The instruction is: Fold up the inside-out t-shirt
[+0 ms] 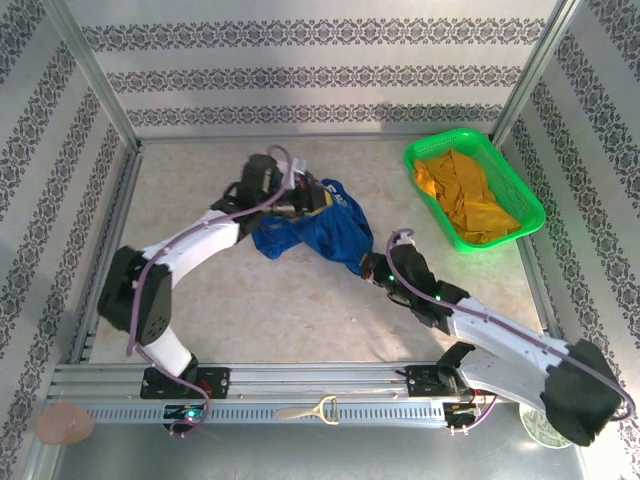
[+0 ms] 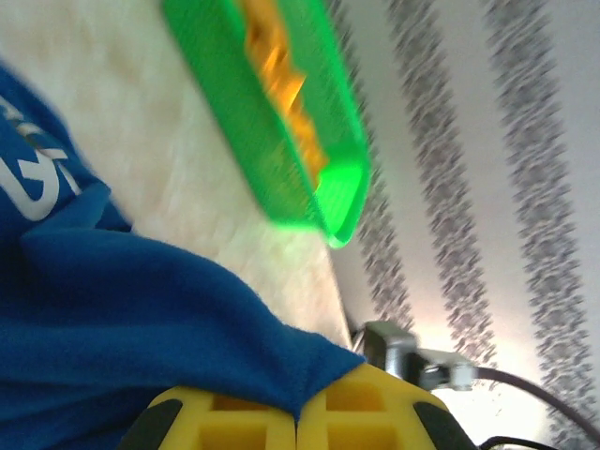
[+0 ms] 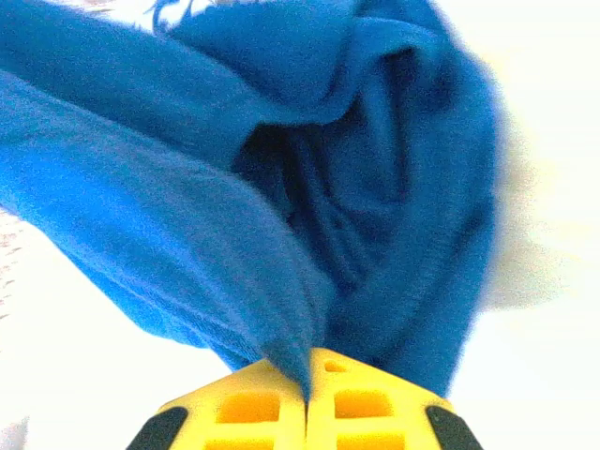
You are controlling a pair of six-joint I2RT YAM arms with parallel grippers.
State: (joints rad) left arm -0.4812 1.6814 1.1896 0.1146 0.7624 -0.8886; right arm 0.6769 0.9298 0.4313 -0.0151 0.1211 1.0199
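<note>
The inside-out t-shirt [image 1: 318,232] is royal blue and hangs bunched between my two grippers over the middle of the table. My left gripper [image 1: 305,198] is shut on its upper left edge. In the left wrist view the blue cloth [image 2: 141,319] is pinched between the yellow fingers [image 2: 375,403], with white lettering [image 2: 37,183] at the left. My right gripper [image 1: 372,266] is shut on the shirt's lower right corner. In the right wrist view a fold of the t-shirt [image 3: 281,234] runs down into the closed yellow fingers [image 3: 375,403].
A green basket [image 1: 415,157] holding a mustard-yellow garment [image 1: 470,200] stands at the back right, also seen as the basket [image 2: 309,178] in the left wrist view. Patterned walls [image 1: 300,70] enclose the table. A metal rail [image 1: 320,385] runs along the near edge.
</note>
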